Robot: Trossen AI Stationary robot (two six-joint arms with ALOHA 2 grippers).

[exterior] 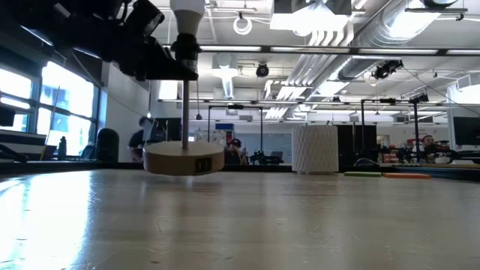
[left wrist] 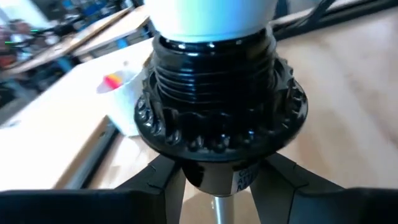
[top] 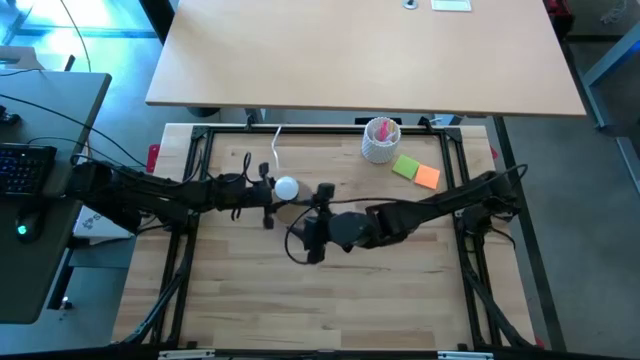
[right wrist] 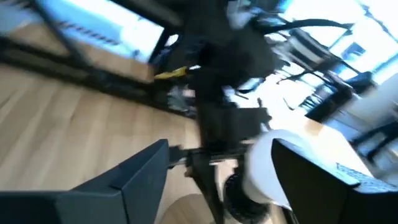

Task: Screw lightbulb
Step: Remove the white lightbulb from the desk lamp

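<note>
Lightbulb [top: 286, 187] in socket [left wrist: 221, 106] atop stand [exterior: 184, 159]; cup [top: 381, 140] right.

An open-plan lab or workshop: exposed ducts [exterior: 390, 30] and strip lights [exterior: 322, 19] fill the low view's upper right, workbenches with gear [exterior: 420, 154] line its far right, and a keyboard [top: 25, 168] sits at the high view's left edge.

Overhead, table-level and both close wrist cameras all share the lightbulb [top: 286, 187]

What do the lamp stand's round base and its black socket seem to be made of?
Round lamp base: probably wood, matt pale tan like the tabletop. Ribbed black socket: likely glossy plastic, its moulded threads catching highlights, though coated metal is possible.
</note>
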